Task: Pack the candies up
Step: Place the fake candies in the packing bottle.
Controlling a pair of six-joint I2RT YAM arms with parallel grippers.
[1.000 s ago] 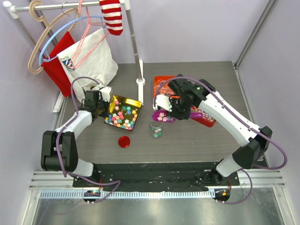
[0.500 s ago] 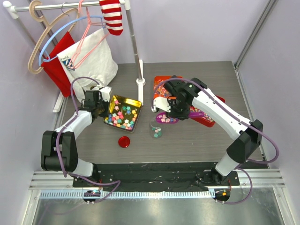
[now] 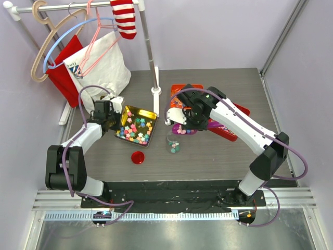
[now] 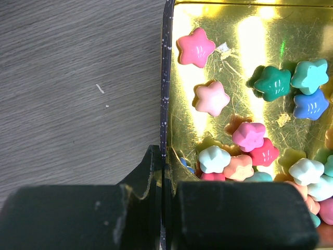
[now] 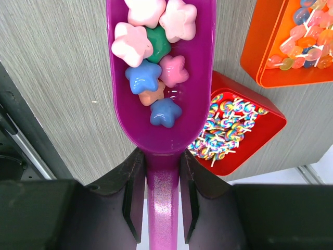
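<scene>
No legible text, numbers or brand names in any view. The only mark is a small dark-blue and red emblem (image 3: pixel 74 67) on the white bag (image 3: pixel 106 62) hanging far left over the bench, and it is too small to read. In the wrist close-ups, the candies (image 4: pixel 196 47), the gold tray (image 4: pixel 239 47) and the purple scoop (image 5: pixel 161 130) show plain surfaces with no lettering.
</scene>
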